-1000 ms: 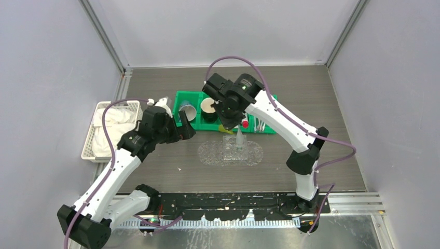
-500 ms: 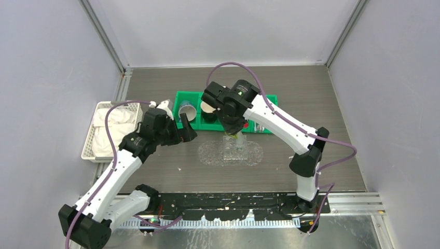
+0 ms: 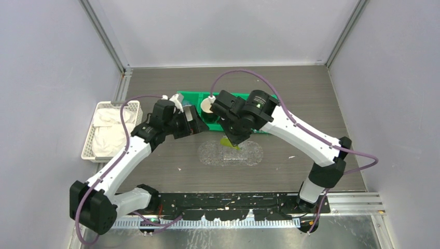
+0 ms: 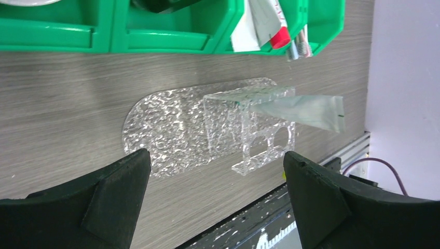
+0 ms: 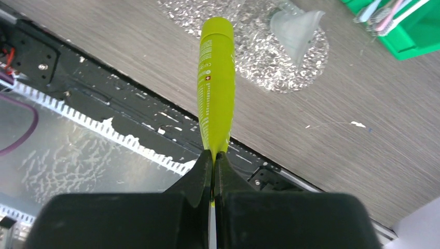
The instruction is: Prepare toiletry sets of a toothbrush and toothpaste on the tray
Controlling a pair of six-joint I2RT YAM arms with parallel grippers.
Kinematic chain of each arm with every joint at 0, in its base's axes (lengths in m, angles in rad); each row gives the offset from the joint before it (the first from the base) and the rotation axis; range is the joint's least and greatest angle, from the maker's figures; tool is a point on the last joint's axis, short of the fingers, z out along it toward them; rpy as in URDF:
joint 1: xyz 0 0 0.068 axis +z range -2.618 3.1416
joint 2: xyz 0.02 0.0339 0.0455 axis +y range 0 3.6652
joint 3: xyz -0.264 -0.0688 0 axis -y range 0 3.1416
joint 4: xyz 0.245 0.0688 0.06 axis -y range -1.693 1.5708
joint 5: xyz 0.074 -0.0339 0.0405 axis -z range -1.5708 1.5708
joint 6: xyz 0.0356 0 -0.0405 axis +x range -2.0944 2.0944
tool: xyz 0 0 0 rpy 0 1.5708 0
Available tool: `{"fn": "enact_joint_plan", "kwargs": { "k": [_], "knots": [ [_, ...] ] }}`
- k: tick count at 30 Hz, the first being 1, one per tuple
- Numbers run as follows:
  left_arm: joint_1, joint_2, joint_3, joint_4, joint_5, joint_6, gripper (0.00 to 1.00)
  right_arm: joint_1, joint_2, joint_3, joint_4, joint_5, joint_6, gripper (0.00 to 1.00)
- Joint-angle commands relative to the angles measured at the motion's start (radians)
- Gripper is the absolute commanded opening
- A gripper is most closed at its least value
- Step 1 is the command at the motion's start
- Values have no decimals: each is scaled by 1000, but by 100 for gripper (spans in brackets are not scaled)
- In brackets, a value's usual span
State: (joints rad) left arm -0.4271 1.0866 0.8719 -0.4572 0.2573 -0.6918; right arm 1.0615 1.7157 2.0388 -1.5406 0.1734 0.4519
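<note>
My right gripper is shut on the flat end of a yellow-green toothpaste tube, held above the near side of the speckled clear tray. In the top view the tube hangs over the tray. A clear-wrapped slim item sticks out of a clear holder standing on the tray. My left gripper is open and holds nothing, hovering left of the tray near the green bin.
A green four-compartment bin sits behind the tray, holding cups, a white tube with a red cap and toothbrushes. A white mesh basket with white cloth stands at the left. The black rail runs along the near table edge.
The right gripper has moved toward the near side of the tray with the tube, its elbow swinging right. The left gripper has moved right and back toward the green bin.
</note>
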Motion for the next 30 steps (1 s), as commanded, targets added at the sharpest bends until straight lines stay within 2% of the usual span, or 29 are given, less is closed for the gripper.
{"fn": "enact_joint_plan", "kwargs": {
  "k": [1,3,5,7,9,10,15,18,21,22,24,30],
  "knots": [
    [-2,41,58,126,72,-39,100,1,-102,-102,174,-69,14,1],
    [-5,57,57,140,76,-45,100,0,-126,-156,229,-69,20,1],
    [-10,71,55,156,86,-52,100,1,-143,-192,268,-62,21,7],
    [-19,79,52,164,88,-59,100,1,-148,-204,291,-47,18,8],
    [-29,79,48,175,88,-65,100,1,-142,-198,292,-20,12,19],
    [-35,80,47,177,89,-69,100,1,-141,-193,291,-12,7,20],
    [-55,75,43,179,88,-74,100,-1,-131,-164,275,43,-5,20],
    [-65,73,38,180,82,-73,100,-6,-130,-168,271,54,-7,12],
    [-64,57,41,129,27,-45,100,-7,-140,-189,271,58,-2,17],
    [-63,41,40,111,6,-35,100,-7,-154,-207,282,59,5,23],
    [-61,10,35,83,-13,-24,100,-7,-185,-258,302,28,16,28],
    [-59,-94,-52,65,-58,-34,98,-7,-335,-545,434,25,65,33]
  ]
}}
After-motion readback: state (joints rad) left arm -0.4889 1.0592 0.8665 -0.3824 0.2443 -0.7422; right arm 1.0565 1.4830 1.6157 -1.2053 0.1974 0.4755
